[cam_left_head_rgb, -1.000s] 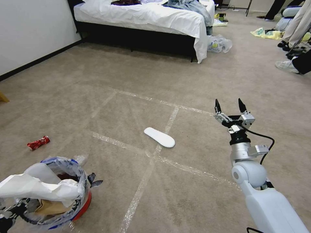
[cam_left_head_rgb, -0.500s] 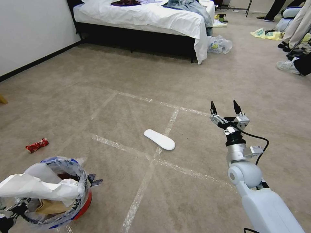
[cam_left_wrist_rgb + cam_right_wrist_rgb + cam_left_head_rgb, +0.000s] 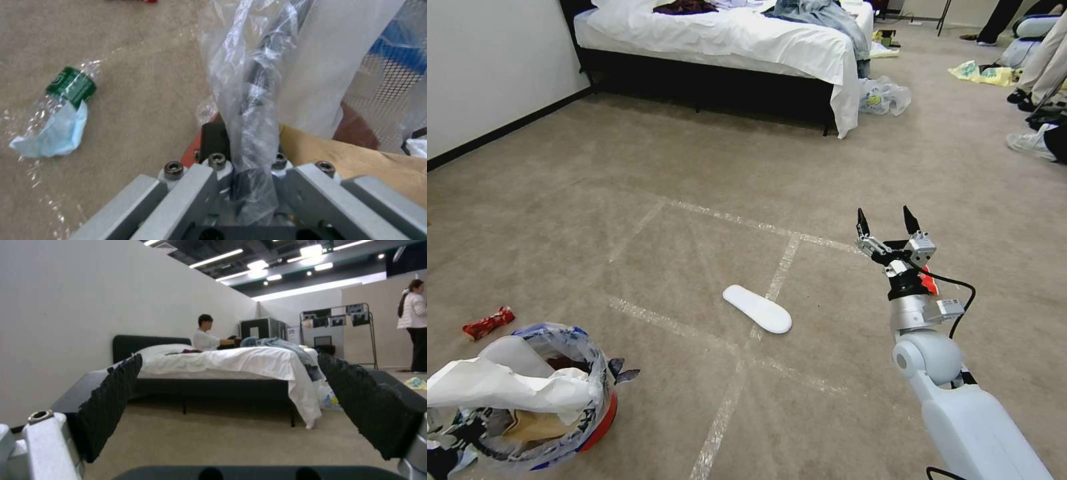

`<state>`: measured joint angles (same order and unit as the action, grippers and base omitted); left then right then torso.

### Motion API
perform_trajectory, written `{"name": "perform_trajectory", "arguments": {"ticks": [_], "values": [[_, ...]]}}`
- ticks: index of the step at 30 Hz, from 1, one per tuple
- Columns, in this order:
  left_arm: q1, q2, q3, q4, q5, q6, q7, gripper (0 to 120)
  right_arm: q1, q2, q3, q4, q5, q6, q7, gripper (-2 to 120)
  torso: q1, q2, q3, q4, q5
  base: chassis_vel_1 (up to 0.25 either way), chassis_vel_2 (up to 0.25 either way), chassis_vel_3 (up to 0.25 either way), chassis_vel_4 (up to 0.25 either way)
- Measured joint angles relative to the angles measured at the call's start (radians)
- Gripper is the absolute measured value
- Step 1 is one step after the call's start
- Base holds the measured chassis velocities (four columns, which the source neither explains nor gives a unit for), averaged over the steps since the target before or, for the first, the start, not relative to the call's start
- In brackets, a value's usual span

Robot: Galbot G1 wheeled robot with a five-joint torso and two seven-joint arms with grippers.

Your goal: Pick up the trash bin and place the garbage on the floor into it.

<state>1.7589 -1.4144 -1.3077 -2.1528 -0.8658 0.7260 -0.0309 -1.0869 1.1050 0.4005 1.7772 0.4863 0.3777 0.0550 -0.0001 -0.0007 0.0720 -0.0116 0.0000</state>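
The trash bin (image 3: 602, 420), red with a crinkled clear liner, hangs at the lower left with white paper and a brown paper bag (image 3: 356, 160) inside. My left gripper (image 3: 249, 173) is shut on its rim and liner. On the floor (image 3: 694, 220) lie a white slipper (image 3: 758, 309) near a tape crossing and a red crushed wrapper (image 3: 488, 323) far left. A clear bottle with a green label and bluish tissue (image 3: 58, 116) lies on the carpet beside the bin. My right gripper (image 3: 886, 222) is held open and empty above the carpet, right of the slipper, its fingers (image 3: 111, 400) wide apart.
A bed (image 3: 727, 40) with white sheets stands ahead against the left wall (image 3: 480, 67). A knotted plastic bag (image 3: 884, 95) lies at the bed's foot. People's feet (image 3: 1030, 143) and a yellow bag (image 3: 984, 72) are at the far right. Open carpet surrounds the slipper.
The whole view has shifted as the camera moved; the slipper and red wrapper now sit lower in the picture. The bin stays held, and the right gripper stays open.
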Motion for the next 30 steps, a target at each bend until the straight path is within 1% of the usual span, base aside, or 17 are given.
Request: {"name": "perform_trajectory", "arguments": {"ticks": [7,11,19,26,30], "values": [[0.002,-0.002,-0.001,-0.003,0.001,0.000,0.000,1,0.004,0.000,-0.007,-0.007,0.000,0.008,-0.004,100,0.000,0.000,0.000,0.0002,-0.0001,-0.108,0.121,0.121,-0.118],[0.003,-0.004,-0.001,-0.007,0.002,0.000,-0.001,1,0.010,-0.001,-0.010,-0.010,0.001,0.009,-0.004,100,0.000,0.000,0.000,-0.0002,0.0000,-0.089,0.082,0.068,-0.082],[0.003,-0.004,-0.001,-0.008,0.002,0.000,-0.002,1,0.012,-0.001,-0.017,-0.013,0.001,0.011,-0.005,100,0.000,0.000,0.000,0.0002,-0.0001,-0.051,0.060,0.054,-0.059],[0.003,-0.004,-0.002,-0.007,0.002,0.000,-0.003,1,0.016,0.002,-0.023,-0.017,0.000,0.011,-0.006,100,0.000,0.000,0.000,-0.0002,-0.0001,-0.066,0.072,0.063,-0.082],[0.002,-0.003,-0.002,-0.004,0.002,0.000,-0.003,1,0.018,0.006,-0.026,-0.021,-0.002,0.012,-0.006,100,0.000,0.000,0.000,0.0000,0.0000,-0.082,0.075,0.079,-0.077]]}}
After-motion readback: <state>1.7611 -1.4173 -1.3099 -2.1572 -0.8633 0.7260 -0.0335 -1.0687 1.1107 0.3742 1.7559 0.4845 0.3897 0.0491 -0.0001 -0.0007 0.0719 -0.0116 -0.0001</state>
